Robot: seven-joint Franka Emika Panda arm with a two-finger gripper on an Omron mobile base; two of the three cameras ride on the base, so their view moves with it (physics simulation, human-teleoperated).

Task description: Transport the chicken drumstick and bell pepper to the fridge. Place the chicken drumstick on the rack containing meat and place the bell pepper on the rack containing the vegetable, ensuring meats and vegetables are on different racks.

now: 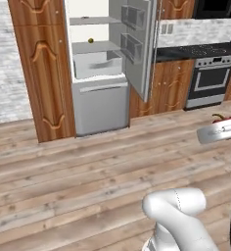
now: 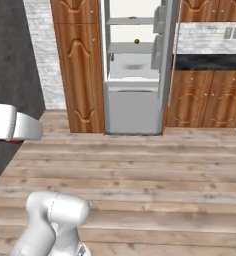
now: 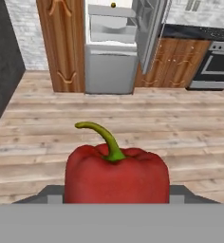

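Open fridge (image 1: 100, 105) shelf holds the vegetable (image 1: 90, 40).

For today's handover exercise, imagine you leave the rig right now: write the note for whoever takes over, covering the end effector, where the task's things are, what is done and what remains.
End effector: closed on the glossy red bell pepper with green stem, carried above the wooden floor.
Tall light-grey fridge: some way ahead across the floor, door open. Small round yellow-brown vegetable sits on the second grey shelf.
Top shelf: its contents are too small to tell.
Drumstick: I cannot see where it is.
Done: pepper picked up.
Left: drive to the fridge, set the pepper beside the vegetable; check the drumstick.
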